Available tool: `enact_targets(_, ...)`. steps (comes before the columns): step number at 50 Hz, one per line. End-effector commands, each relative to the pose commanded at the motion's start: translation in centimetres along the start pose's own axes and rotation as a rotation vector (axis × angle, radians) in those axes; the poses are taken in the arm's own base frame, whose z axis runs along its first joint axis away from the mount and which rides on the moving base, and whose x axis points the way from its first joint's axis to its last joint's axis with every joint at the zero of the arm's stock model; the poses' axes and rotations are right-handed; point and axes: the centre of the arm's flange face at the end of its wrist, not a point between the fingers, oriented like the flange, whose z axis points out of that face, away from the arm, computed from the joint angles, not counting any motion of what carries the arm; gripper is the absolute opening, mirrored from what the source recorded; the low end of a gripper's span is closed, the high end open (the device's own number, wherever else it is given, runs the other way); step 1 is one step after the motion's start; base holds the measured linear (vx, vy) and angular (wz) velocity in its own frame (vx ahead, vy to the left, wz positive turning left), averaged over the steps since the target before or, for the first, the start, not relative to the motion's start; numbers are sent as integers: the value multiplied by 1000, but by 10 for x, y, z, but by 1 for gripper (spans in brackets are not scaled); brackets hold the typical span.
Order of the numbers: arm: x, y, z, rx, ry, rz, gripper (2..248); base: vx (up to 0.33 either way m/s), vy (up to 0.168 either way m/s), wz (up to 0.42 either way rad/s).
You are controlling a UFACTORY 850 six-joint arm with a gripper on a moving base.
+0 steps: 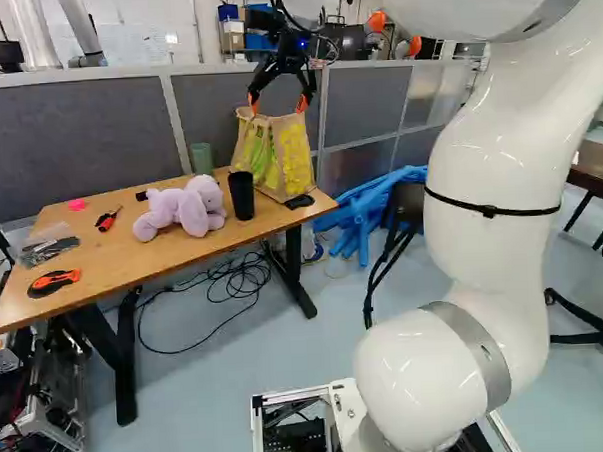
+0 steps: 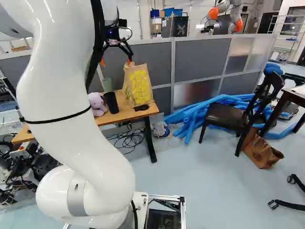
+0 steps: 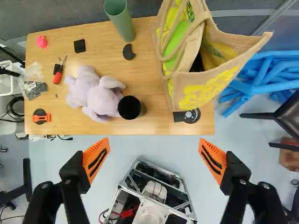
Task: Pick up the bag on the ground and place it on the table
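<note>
Bag (image 1: 297,164), tan with yellow print and cloth handles, stands open-topped on the tabletop (image 1: 152,251), at the end nearest the blue tubes (image 1: 371,211). You have the fingers (image 1: 302,103) spread wide; your wrist view puts the bag ahead of them and toward one side, outside their grasp.

Layout for your record: a black tool (image 3: 187,115) lies just beside the bag's base, near the tabletop's edge. Black cup (image 1: 242,196) sits between the bag and a lilac plush toy (image 1: 188,207), just beside the toy. Green cup (image 3: 122,23) stands near the tabletop's far edge, and a black rounded piece (image 3: 128,52) lies between it and the black cup. Past the toy you have a red-and-black screwdriver (image 1: 107,222), a pink item (image 1: 77,205), a clear packet (image 1: 48,247) and an orange-and-black tool (image 1: 54,283).

On the floor, right base view: a brown bag (image 2: 262,152) beside a dark chair (image 2: 228,117).
</note>
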Motion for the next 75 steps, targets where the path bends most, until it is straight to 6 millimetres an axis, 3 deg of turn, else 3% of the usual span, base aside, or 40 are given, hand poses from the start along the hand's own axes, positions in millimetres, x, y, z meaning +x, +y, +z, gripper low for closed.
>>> enact_targets(41, -35, 20, 47, -75, 121, 60, 247, 0, 0, 0)
enact_targets(75, -98, 42, 104, -167, 286, 118, 247, 0, 0, 0)
